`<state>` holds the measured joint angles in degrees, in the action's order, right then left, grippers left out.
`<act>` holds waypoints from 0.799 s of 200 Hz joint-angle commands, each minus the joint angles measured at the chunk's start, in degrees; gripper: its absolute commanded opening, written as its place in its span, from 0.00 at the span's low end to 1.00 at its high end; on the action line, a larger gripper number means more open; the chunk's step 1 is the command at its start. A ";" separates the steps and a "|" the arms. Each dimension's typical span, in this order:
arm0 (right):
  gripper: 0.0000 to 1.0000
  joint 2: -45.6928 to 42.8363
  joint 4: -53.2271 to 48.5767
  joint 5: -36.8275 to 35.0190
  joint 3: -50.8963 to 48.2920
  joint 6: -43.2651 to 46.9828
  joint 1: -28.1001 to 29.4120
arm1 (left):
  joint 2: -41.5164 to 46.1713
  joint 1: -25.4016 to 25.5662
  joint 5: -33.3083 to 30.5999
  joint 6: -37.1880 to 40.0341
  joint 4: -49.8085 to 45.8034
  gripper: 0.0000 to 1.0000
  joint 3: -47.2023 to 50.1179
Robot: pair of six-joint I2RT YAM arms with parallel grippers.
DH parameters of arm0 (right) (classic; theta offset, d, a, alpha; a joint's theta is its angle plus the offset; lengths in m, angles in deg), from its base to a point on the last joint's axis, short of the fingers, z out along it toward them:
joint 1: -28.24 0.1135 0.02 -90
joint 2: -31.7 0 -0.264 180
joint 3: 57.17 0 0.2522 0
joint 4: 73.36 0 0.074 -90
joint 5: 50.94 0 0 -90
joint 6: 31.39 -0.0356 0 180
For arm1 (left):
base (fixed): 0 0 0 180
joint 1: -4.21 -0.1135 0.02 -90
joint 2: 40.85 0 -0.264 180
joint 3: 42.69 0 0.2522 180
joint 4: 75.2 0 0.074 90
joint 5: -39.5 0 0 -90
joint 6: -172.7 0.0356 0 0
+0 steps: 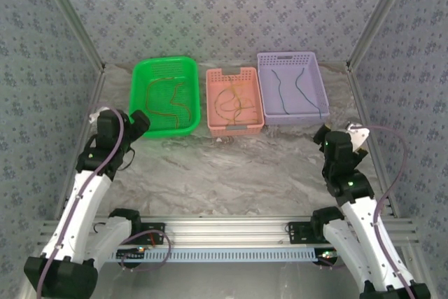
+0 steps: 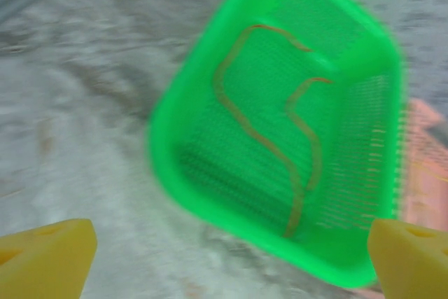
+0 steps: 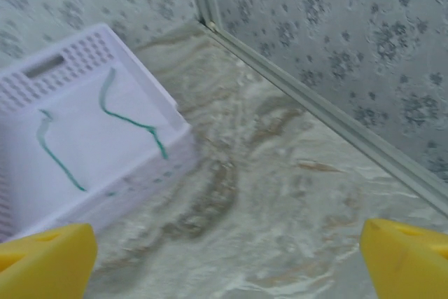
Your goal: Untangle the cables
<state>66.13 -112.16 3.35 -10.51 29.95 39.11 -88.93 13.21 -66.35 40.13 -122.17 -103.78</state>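
Observation:
The cables lie sorted in three baskets at the back of the table. Orange-red cables (image 1: 171,99) lie looped in the green basket (image 1: 164,61), yellow and orange ones (image 1: 234,99) in the pink basket (image 1: 231,71), and two teal ones (image 1: 304,89) in the lilac basket (image 1: 287,56). My left gripper (image 1: 138,122) hangs open at the green basket's near left corner. Its yellow fingertips (image 2: 49,253) stand wide apart with nothing between them, and the orange cable (image 2: 266,141) lies ahead of them. My right gripper (image 1: 323,135) is open and empty over bare table, right of the lilac basket (image 3: 140,180) and its teal cables (image 3: 133,120).
Patterned walls enclose the table on three sides, with metal frame rails (image 3: 315,96) along their base. Marbled tabletop (image 1: 231,166) stretches between the baskets and the arm bases. The three baskets stand close together in a row.

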 commanded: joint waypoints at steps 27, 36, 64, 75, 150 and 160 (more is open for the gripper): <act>0.99 3.53 29.77 1.57 -16.84 19.11 -2.32 | 9.12 -0.28 -13.47 16.13 13.21 0.99 19.10; 0.99 5.97 31.72 3.01 -17.55 20.33 -3.15 | 12.17 -0.29 -13.67 20.66 18.12 0.99 22.93; 0.99 14.56 43.36 9.43 -19.36 21.77 -5.67 | 15.04 -0.28 -9.11 33.06 42.04 0.99 34.75; 0.98 18.70 49.76 10.81 -20.30 22.78 -5.93 | 12.25 -0.38 -8.56 34.70 50.75 0.99 37.68; 0.99 40.00 70.14 15.75 -16.07 26.95 -7.47 | -26.88 -4.34 -1.92 39.76 76.63 0.99 28.78; 0.99 41.73 70.68 16.20 -15.21 27.79 -7.53 | -28.90 -4.59 -2.13 40.75 76.89 0.99 27.33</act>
<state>104.69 -50.67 17.49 -28.45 54.27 31.99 -114.32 9.41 -70.94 76.89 -56.71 -72.50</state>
